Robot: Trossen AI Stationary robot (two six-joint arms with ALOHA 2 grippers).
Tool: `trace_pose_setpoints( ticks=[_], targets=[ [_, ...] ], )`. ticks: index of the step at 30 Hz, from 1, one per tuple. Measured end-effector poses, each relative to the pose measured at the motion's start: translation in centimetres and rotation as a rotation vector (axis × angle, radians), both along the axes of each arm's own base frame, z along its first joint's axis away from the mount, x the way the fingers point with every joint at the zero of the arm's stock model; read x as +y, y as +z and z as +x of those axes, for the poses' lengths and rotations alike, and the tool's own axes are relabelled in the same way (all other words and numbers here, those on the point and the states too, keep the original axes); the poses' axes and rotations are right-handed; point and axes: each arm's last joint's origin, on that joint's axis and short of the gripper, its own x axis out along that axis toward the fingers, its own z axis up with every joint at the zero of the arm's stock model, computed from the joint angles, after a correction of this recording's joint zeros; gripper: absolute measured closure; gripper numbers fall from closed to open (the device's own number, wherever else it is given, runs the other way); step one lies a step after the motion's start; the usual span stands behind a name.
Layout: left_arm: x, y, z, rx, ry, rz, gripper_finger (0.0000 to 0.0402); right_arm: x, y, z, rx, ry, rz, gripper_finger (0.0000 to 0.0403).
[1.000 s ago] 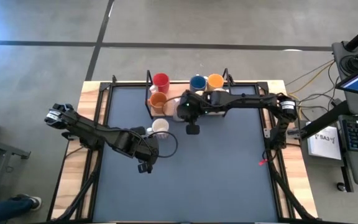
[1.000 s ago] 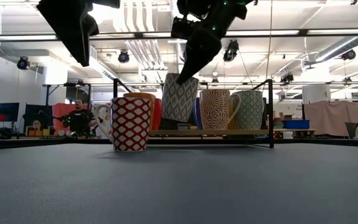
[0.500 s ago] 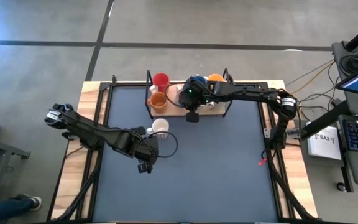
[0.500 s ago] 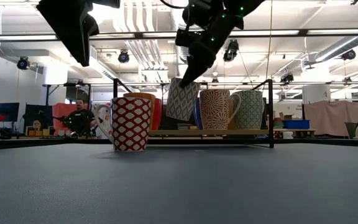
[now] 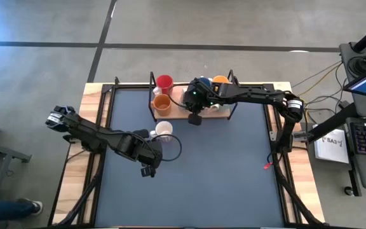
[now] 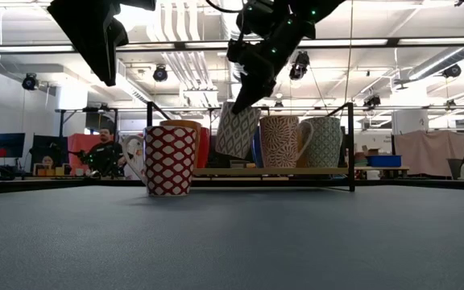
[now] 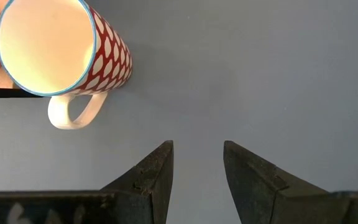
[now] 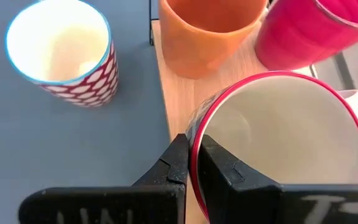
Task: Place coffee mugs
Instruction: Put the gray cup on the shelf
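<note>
Near: my left hand (image 7: 197, 165) hovers open over the desk (image 5: 221, 165) beside the dotted mug (image 7: 61, 53). Far: my right hand (image 8: 191, 165), pinching the grey mug's (image 6: 238, 129) rim, has lowered it, tilted, onto the rack (image 5: 176, 109); release comes next.

- light is bright and even, falling from ceiling fixtures (image 6: 160, 74) that show in the low view.
- the ceiling strips glare to white near the top of that view; the arms against them read as dark silhouettes.
- the table mat (image 5: 221, 165) is matte, with no glare and only faint, soft shadows under the arms.
- in the left wrist view the fingers (image 7: 148, 180) are sharp-edged, and the patterned mug (image 7: 55, 46) is slightly soft.
- the high view bends a little at its edges.
</note>
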Motion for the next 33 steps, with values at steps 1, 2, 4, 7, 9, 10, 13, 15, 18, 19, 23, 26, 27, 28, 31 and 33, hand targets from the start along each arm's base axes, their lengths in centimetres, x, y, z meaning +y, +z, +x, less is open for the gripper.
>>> trace_pose_setpoints(
  ticks=[1, 2, 4, 7, 9, 10, 13, 15, 18, 19, 23, 26, 27, 28, 31, 33],
  targets=[
    [0.0, 0.0, 0.0, 0.0, 0.0, 0.0, 0.0278, 0.1, 0.0, 0.0, -0.003, -0.011, 0.011, 0.039],
    [0.0, 0.0, 0.0, 0.0, 0.0, 0.0, 0.0278, 0.1, 0.0, 0.0, -0.005, -0.013, 0.013, 0.039],
    [0.0, 0.0, 0.0, 0.001, -0.006, 0.002, 0.0278, 0.1, 0.0, 0.1, -0.011, -0.01, 0.013, 0.039],
    [0.0, 0.0, 0.0, 0.002, -0.009, 0.003, 0.0278, 0.2, -0.1, 0.3, -0.019, 0.004, 0.027, 0.039],
    [0.0, 0.0, 0.0, 0.001, -0.009, 0.003, 0.0278, 0.1, -0.4, 0.6, -0.029, 0.008, 0.025, 0.039],
    [0.0, 0.0, 0.0, 0.002, -0.009, 0.003, 0.0278, 0.1, -0.5, 0.6, -0.028, 0.012, 0.03, 0.039],
    [0.0, 0.0, 0.0, 0.001, -0.01, 0.002, 0.0278, -0.1, -1.3, 1.2, -0.028, 0.016, 0.022, 0.039],
    [0.0, 0.0, 0.0, 0.004, -0.01, 0.003, 0.0278, -0.3, -1.7, 1.2, -0.007, 0.014, 0.02, 0.039],
    [0.0, 0.0, 0.0, 0.002, -0.012, 0.003, 0.0278, -0.6, -2.0, 1.5, -0.022, 0.016, 0.0, 0.039],
    [0.0, 0.0, 0.0, 0.004, -0.014, 0.005, 0.0278, -0.7, -2.2, 1.6, -0.016, 0.017, -0.002, 0.039],
    [0.0, 0.0, 0.0, 0.005, -0.017, 0.006, 0.0278, -1.1, -2.3, 1.6, -0.016, 0.017, -0.012, 0.039],
    [0.0, 0.0, 0.0, 0.005, -0.018, 0.006, 0.0278, -1.3, -2.4, 1.6, -0.013, 0.018, -0.018, 0.0389],
    [0.0, 0.0, 0.0, 0.004, -0.018, 0.006, 0.0278, -1.3, -2.4, 1.6, -0.014, 0.016, -0.016, 0.0388],
    [0.0, 0.0, 0.0, 0.004, -0.017, 0.006, 0.0278, -1.3, -2.4, 1.6, -0.016, 0.009, -0.012, 0.0384],
    [0.0, 0.0, 0.0, 0.004, -0.017, 0.006, 0.0278, -1.4, -2.4, 1.6, -0.019, 0.005, -0.011, 0.0362],
    [0.0, 0.0, 0.0, 0.004, -0.017, 0.006, 0.0278, -1.4, -2.4, 1.7, -0.023, 0.003, -0.012, 0.0345]
  ],
)
